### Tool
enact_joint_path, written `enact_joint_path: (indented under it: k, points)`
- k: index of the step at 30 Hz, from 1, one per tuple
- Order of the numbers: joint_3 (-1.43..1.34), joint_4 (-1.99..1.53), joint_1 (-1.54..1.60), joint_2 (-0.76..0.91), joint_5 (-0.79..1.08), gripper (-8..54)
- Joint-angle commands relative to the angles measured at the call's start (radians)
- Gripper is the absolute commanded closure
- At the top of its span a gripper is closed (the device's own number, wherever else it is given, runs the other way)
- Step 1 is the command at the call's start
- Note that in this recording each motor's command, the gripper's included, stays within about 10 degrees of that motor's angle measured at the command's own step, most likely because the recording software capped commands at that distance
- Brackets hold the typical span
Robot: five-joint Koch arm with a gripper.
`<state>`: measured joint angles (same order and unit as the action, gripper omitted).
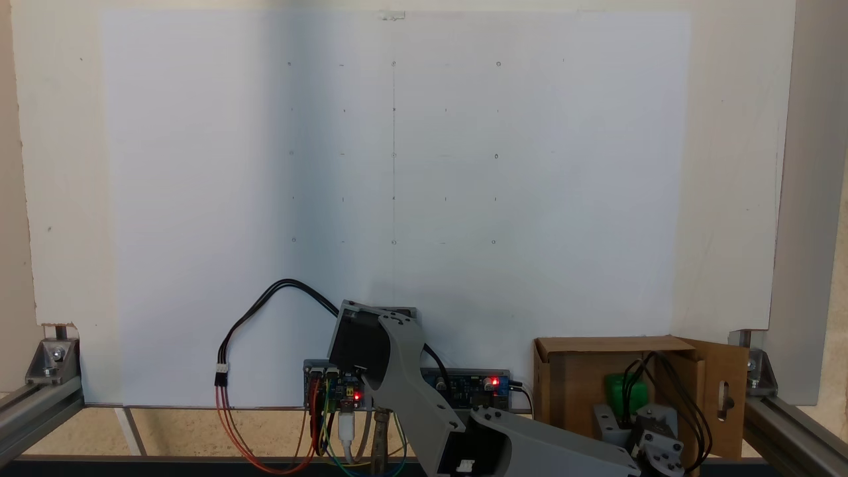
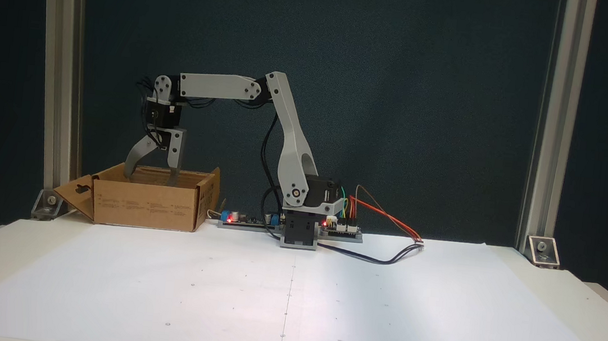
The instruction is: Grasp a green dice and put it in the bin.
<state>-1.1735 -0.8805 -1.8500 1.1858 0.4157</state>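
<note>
Green plastic dice (image 1: 625,392) sat inside brown cardboard bin (image 2: 145,204) under the spread, empty grey claw (image 2: 149,179), so drop looked done, only retreat left.

Both fixed views are evenly lit and sharp, with a soft vertical shadow band across the white paper (image 1: 199,199).
</note>
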Motion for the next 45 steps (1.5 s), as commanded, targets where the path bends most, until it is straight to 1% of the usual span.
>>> enact_joint_path:
  k: [1,7,10,11,20,25,28,31,35,39,45]
  points:
    - [0.028,0.0,0.021,0.089,0.003,5.3]
    - [0.029,0.0,0.25,0.316,-0.201,5.1]
    - [0.029,0.006,0.431,0.407,-0.27,-0.6]
    - [0.029,0.008,0.509,0.443,-0.276,-1.0]
    - [0.026,0.008,1.14,0.647,-0.376,-1.0]
    - [-0.043,0.017,1.46,0.75,-0.394,0.6]
    - [-0.172,0.075,1.632,0.822,-0.391,0.7]
    - [-0.353,0.221,1.741,0.899,-0.385,0.9]
    - [-0.604,0.395,1.778,1.014,-0.39,0.7]
    - [-0.816,0.578,1.775,1.164,-0.393,0.4]
    - [-1.008,0.836,1.776,1.189,-0.387,-0.5]
